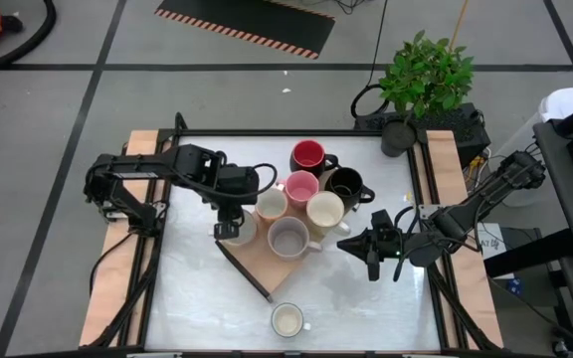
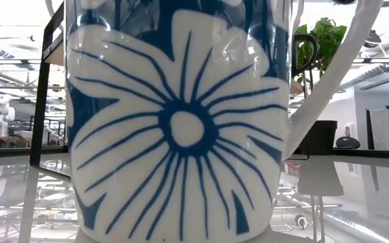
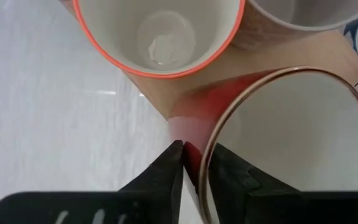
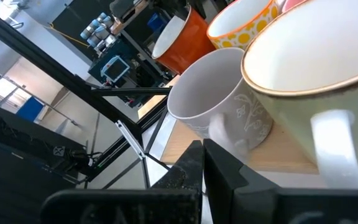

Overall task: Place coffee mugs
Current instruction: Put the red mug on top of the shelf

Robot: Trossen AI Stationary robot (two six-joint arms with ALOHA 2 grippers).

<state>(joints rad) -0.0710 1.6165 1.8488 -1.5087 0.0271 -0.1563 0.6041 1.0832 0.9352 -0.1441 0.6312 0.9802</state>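
Several coffee mugs stand close together on a wooden board (image 1: 267, 261): red (image 1: 308, 155), black (image 1: 346, 184), pink (image 1: 299, 187), two cream (image 1: 325, 211), and grey (image 1: 288, 239). My left gripper (image 1: 229, 231) is above the board's left corner, slightly open astride the rim of a mug (image 1: 242, 227) that is cream inside and red outside (image 3: 291, 130). A blue-and-white flowered mug (image 1: 286, 320) stands alone near the table's near edge and fills the low view (image 2: 181, 128). My right gripper (image 1: 358, 245) is shut and hovers right of the board, touching nothing (image 4: 202, 158). My left gripper straddles the mug's rim (image 3: 211, 140) without gripping it, on the side toward the table's left. One finger (image 3: 229, 177) is inside the mug and the other finger (image 3: 169, 171) is outside against the red wall. The fingers come from above, pointing down. The mug is upright at the board's corner; its base is hidden.
An orange-rimmed mug (image 3: 160, 34) stands right beside the one at my left gripper. A dark rod (image 1: 245, 270) lies along the board's near-left edge. A potted green plant (image 1: 421, 80) stands past the table's far right corner. Bare white tabletop (image 1: 192, 298) lies left of and nearer than the board.
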